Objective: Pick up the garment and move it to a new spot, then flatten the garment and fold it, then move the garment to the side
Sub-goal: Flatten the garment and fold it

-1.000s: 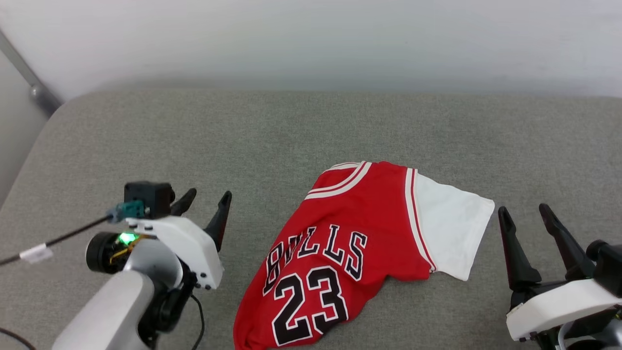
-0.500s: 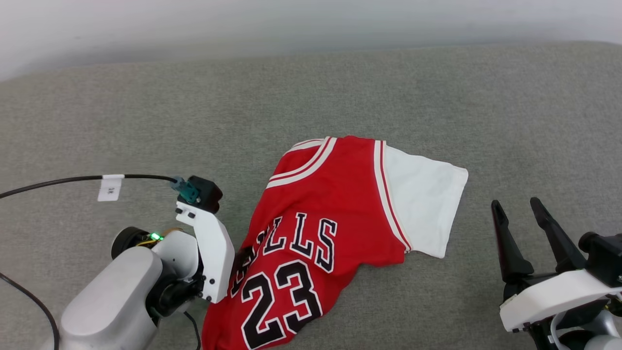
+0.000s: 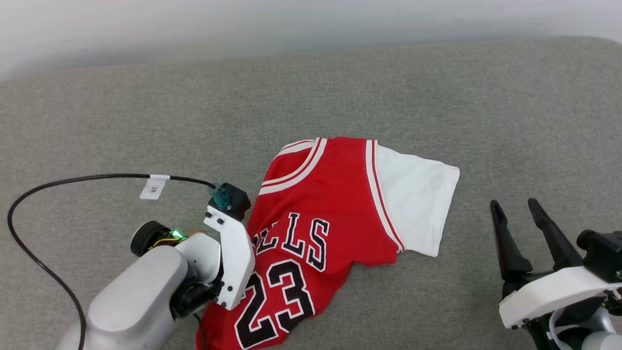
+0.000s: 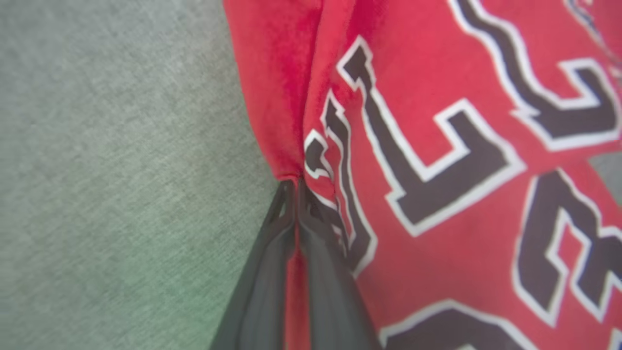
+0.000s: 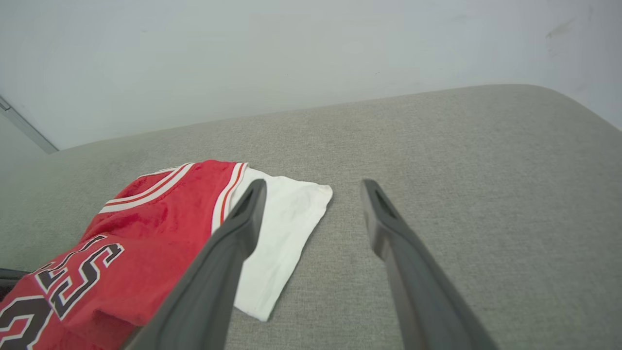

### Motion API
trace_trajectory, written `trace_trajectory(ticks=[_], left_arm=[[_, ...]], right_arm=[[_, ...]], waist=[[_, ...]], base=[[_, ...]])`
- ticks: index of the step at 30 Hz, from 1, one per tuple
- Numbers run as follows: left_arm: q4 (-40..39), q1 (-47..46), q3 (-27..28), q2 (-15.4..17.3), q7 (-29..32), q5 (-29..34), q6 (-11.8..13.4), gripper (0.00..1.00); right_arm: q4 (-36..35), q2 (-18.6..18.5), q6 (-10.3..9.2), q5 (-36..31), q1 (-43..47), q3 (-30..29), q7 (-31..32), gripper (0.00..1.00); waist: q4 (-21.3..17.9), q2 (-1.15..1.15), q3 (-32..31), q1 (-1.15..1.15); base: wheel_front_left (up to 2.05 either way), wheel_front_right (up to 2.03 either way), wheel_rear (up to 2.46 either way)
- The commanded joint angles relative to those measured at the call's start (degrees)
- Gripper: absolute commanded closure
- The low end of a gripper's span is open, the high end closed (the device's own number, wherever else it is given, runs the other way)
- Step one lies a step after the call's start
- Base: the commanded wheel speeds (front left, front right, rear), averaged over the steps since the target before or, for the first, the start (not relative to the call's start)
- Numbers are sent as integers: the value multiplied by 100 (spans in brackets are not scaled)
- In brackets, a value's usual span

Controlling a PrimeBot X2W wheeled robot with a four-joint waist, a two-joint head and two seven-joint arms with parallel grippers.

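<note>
Red cloth is clamped at the left edge of the garment (image 3: 335, 194). In its wrist view the left gripper (image 4: 294, 187) is seen with both dark fingers pressed together, and a gathered ridge of the jersey is pinched between them, right beside the first black letters. The right gripper (image 3: 513, 204) is held with its fingers spread wide and nothing is gripped between them; it is kept off to the right, apart from the white sleeve (image 3: 418, 199).

The garment is laid front up on the grey woven surface (image 3: 340, 82), between the two grippers. The striped collar is turned away from the robot, the "23" is nearest it, and the sleeve is spread flat to the right. A black cable (image 3: 73, 181) with a white tag is looped across the surface from the left wrist. Behind the surface's far edge a plain pale wall (image 3: 291, 19) is seen, and a rounded corner of the surface is shown at the far right.
</note>
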Motion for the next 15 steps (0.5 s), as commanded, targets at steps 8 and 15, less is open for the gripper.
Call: trace_trajectory(ticks=[8, 15], left_arm=[[-507, -475, 224, -229, -1192, 743, 630, 100], [-1507, -256, -480, -574, -1303, 1194, 511, 100]], right_arm=[[82, 9, -4, 42, 126, -131, 122, 0], [-106, 9, -4, 21, 184, -199, 64, 0]], waist=[[202, 0, -392, 0], [259, 0, -469, 0]], base=[[0, 0, 0], [0, 0, 0]])
